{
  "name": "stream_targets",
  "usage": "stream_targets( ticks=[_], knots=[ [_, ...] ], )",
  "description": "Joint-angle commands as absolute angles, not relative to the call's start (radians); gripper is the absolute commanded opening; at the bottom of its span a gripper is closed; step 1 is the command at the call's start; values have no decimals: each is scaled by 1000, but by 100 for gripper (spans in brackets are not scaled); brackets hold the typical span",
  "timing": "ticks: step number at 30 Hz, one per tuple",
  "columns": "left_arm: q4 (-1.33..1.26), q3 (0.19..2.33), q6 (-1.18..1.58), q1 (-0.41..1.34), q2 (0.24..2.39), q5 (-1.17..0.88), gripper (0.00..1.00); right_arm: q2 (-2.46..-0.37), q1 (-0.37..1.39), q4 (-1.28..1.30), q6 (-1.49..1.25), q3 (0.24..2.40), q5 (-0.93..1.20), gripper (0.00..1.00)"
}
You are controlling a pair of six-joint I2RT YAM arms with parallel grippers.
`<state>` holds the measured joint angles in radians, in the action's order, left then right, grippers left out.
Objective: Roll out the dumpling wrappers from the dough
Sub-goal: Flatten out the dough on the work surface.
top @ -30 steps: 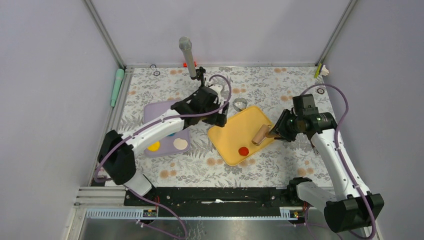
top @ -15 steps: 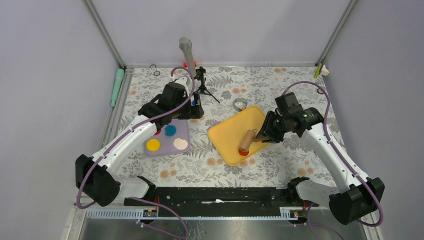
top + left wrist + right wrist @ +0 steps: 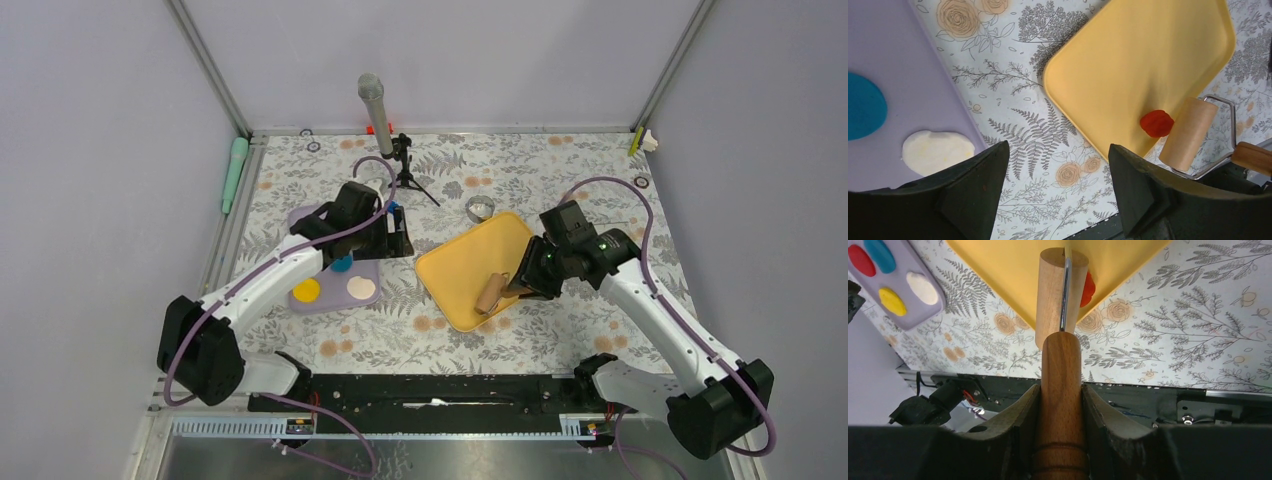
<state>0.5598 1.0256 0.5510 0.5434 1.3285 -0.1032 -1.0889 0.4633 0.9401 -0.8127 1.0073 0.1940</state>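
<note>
- The top camera sits high above and behind the arm bases. It looks down and forward over the whole table [image 3: 560, 180] and stands farthest off.
- The left wrist camera looks almost straight down, close over the cloth, with the wide-open left gripper [image 3: 1058, 155] at its lower edge.
- The right wrist camera looks down along the rolling pin [image 3: 1062, 290] clamped in the right gripper [image 3: 1060, 405], onto the tray's corner and the near rail.
- All three views share the yellow tray [image 3: 465, 260], the rolling pin and the purple board [image 3: 335, 300].
- Both wrist views show the dumpling wrapper [image 3: 1156, 123].
</note>
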Motion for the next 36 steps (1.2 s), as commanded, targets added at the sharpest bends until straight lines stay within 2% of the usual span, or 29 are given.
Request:
stream_targets(
  ticks=[1,12,20,26,36],
  knots=[
    [484,1032,568,543,1352,-159,78,-1091,484,869,-840,1007,107,0],
    [492,1062,599,659,1541,-112,76,-1158,488,760,-826,997,6,0],
    [465,1073,584,676,1624,-150,76,-1199,488,721,-809,1116,-120,0],
    [462,1096,568,676,1650,-156,76,-1160,488,797,-812,1168,-43,0],
    [456,1105,564,676,1663,-162,76,-1038,488,887,-877,1044,91,0]
  ],
)
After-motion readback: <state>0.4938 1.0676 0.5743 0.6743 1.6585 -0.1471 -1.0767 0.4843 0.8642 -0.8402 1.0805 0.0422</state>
